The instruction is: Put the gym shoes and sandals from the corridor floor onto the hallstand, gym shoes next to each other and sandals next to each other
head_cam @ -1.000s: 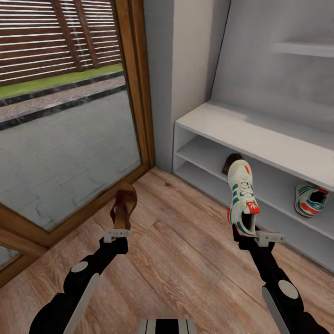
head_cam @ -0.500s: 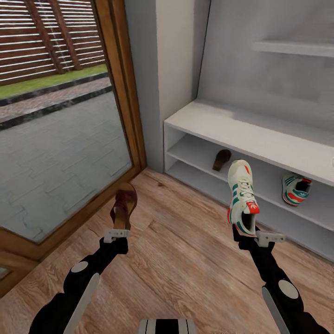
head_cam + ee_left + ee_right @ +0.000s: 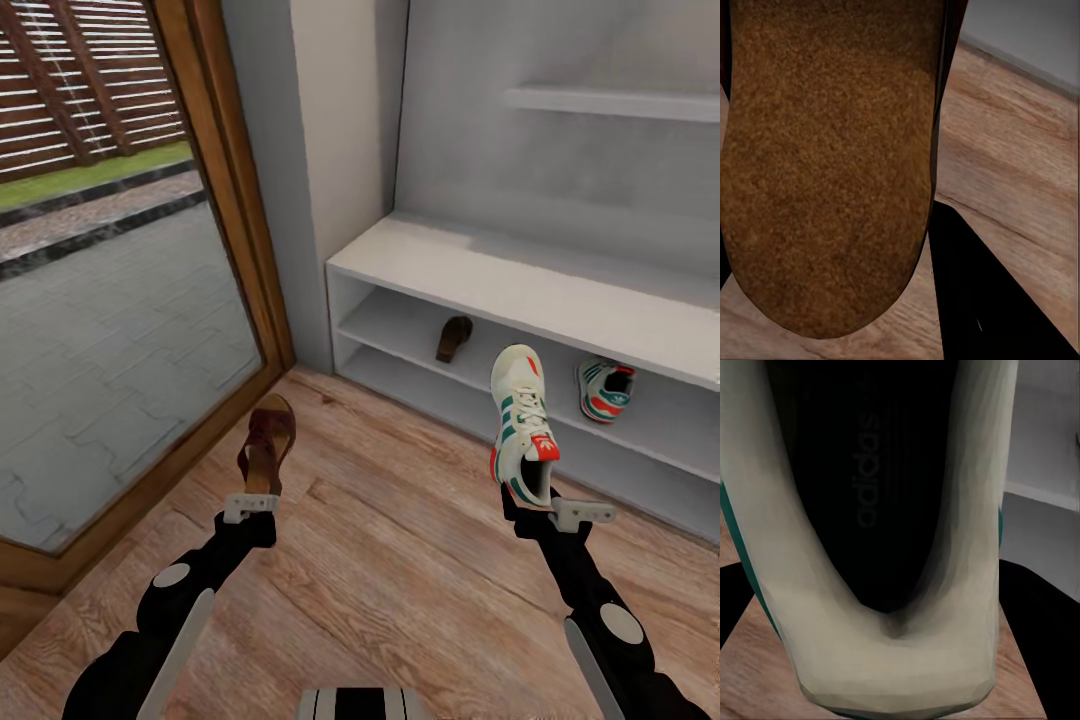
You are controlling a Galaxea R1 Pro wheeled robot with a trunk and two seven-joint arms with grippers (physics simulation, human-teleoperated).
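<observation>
A sandal (image 3: 266,445) is clamped in the left gripper (image 3: 250,503), a sneaker (image 3: 522,428) in the right gripper (image 3: 548,508); either could be knocked loose against the hallstand (image 3: 520,290) edge.

The light is bright and even; it looks like daylight coming in through the big glass door (image 3: 110,300); shadows are soft and faint under the hallstand (image 3: 520,285) top; no glare; the head view is a bit fuzzy; both wrist views are blurry up close.
</observation>
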